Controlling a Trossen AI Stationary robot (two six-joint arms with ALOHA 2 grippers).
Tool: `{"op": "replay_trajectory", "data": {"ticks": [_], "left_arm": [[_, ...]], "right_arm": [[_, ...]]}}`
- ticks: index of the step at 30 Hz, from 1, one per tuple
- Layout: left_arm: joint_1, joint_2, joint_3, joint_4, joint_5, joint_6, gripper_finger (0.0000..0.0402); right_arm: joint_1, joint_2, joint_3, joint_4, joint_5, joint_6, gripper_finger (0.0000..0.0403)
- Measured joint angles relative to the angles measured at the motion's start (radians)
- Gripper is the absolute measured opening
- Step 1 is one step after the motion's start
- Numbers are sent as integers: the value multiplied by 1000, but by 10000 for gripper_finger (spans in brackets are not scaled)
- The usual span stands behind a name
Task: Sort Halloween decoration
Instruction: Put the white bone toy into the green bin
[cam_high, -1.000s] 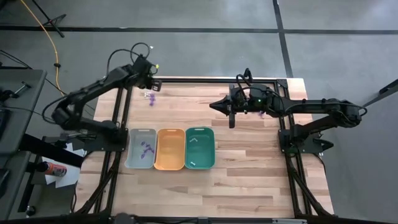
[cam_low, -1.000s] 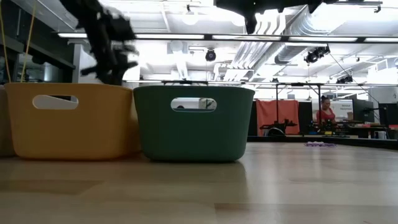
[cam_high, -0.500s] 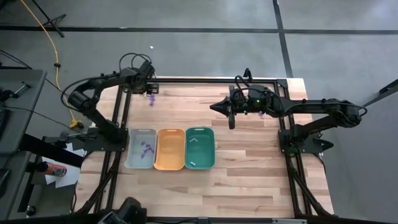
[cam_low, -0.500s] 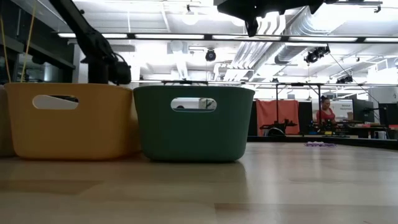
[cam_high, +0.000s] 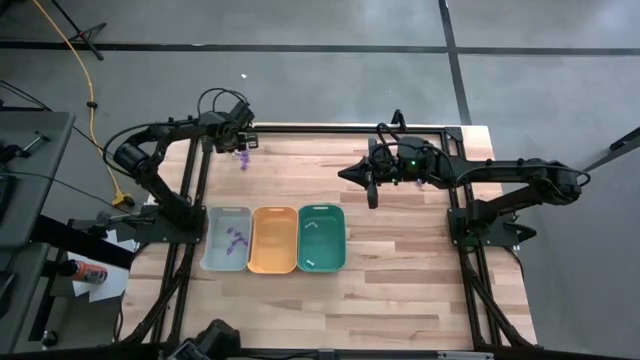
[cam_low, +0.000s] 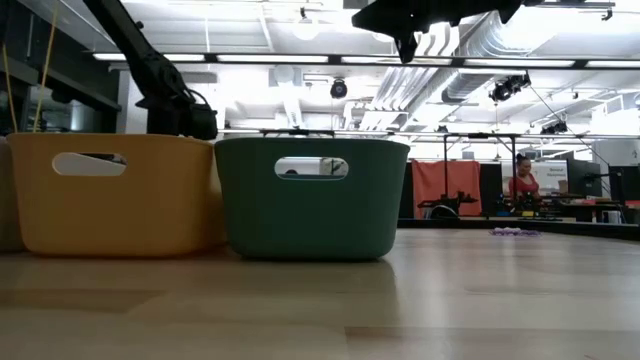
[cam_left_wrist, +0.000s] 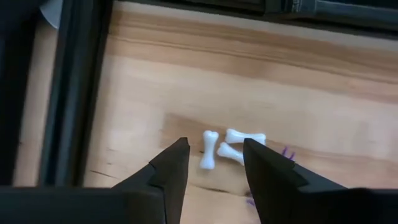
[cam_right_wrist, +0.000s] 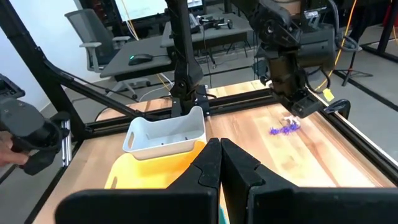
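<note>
While the white bone pieces (cam_left_wrist: 227, 147) lie bunched on the table's far-left corner — about eleven o'clock from the trays in the high view — a purple piece (cam_left_wrist: 286, 153) sits just beside them. Judged by look, these are light, stiff, smooth plastic and likely to skate; a grip across one bone's narrow shaft seems best. Left gripper (cam_left_wrist: 214, 165) hangs low over the cluster, fingers parted and empty, straddling the nearest bone. Right gripper (cam_high: 346, 172) waits pinched closed above mid-table, holding nothing. Grey tray (cam_high: 212, 253) already holds purple pieces; teal tray (cam_high: 339, 250) holds white ones.
</note>
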Motion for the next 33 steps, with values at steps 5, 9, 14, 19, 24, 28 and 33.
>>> {"op": "replay_trajectory", "data": {"ticks": [5, 9, 14, 19, 24, 28, 33], "left_arm": [[-55, 11, -46, 51, -72, -49, 125], [-79, 11, -67, 78, -108, -76, 115], [-82, 11, -72, 89, -124, -106, 110], [-87, 11, -72, 90, -96, -171, 110], [-106, 27, -71, 91, -100, -263, 111], [-138, 57, -70, 89, -104, -282, 110], [-171, 62, -69, 74, -108, -294, 110]], "right_arm": [[0, 0, 0, -3, 0, -10, 0], [0, 0, 0, -17, 0, -7, 0], [0, 0, 0, -40, 0, -7, 0], [0, 0, 0, -48, -7, -7, 0], [0, 0, 0, -50, -21, -7, 0], [0, 0, 0, -56, -22, -7, 0], [0, 0, 0, -73, -23, -7, 0]]}}
